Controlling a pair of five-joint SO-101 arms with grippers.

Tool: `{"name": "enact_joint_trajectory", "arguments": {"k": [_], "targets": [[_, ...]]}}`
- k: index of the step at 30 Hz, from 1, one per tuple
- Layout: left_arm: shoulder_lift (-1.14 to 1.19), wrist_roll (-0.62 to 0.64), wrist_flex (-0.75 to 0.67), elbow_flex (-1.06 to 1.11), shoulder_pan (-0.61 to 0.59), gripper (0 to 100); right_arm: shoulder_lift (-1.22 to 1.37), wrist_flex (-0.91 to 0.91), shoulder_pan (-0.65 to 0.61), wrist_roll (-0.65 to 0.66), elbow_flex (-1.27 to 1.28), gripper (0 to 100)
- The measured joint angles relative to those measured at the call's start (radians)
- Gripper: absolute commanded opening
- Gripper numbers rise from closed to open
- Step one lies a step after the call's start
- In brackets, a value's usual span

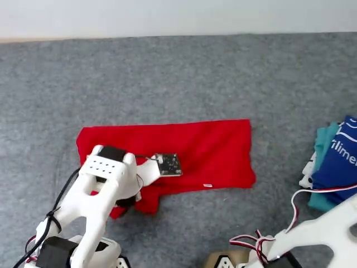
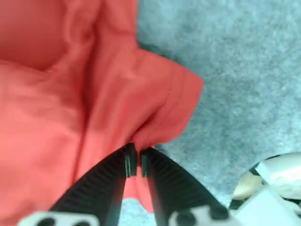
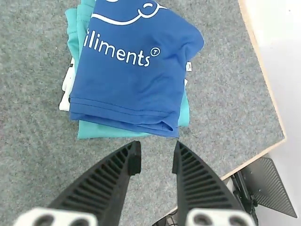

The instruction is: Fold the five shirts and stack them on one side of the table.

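1. We see the left end effector (image 2: 135, 161) clenched on the red shirt (image 1: 189, 151) at the middle of the counter (image 1: 167, 72).
2. The right end effector (image 3: 155, 157) hangs released near the folded stack (image 3: 131, 70) at its right edge.

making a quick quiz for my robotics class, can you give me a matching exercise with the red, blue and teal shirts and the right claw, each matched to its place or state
Column one:
1. red shirt
2. blue shirt
3. teal shirt
4. right claw

Column two:
A. open, holding nothing
B. lying mid-table, pinched by the left claw
C. folded, on top of the pile
D. folded, directly beneath the topmost shirt

Pairs: 1-B, 2-C, 3-D, 4-A
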Motion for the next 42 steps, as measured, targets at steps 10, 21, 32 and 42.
{"name": "enact_joint_trajectory", "arguments": {"k": [10,21,32,42], "targets": [[0.000,0.000,0.008,-0.118,-0.011,0,0.000,0.000,0.000,0.000,0.000,12.1],[0.002,0.000,-0.138,-0.204,-0.095,0,0.000,0.000,0.000,0.000,0.000,12.1],[0.141,-0.002,-0.284,-0.206,-0.095,1,-0.017,0.000,0.000,0.000,0.005,12.1],[0.210,0.066,-0.293,-0.278,-0.106,12,-0.018,0.000,0.000,0.000,0.005,12.1]]}}
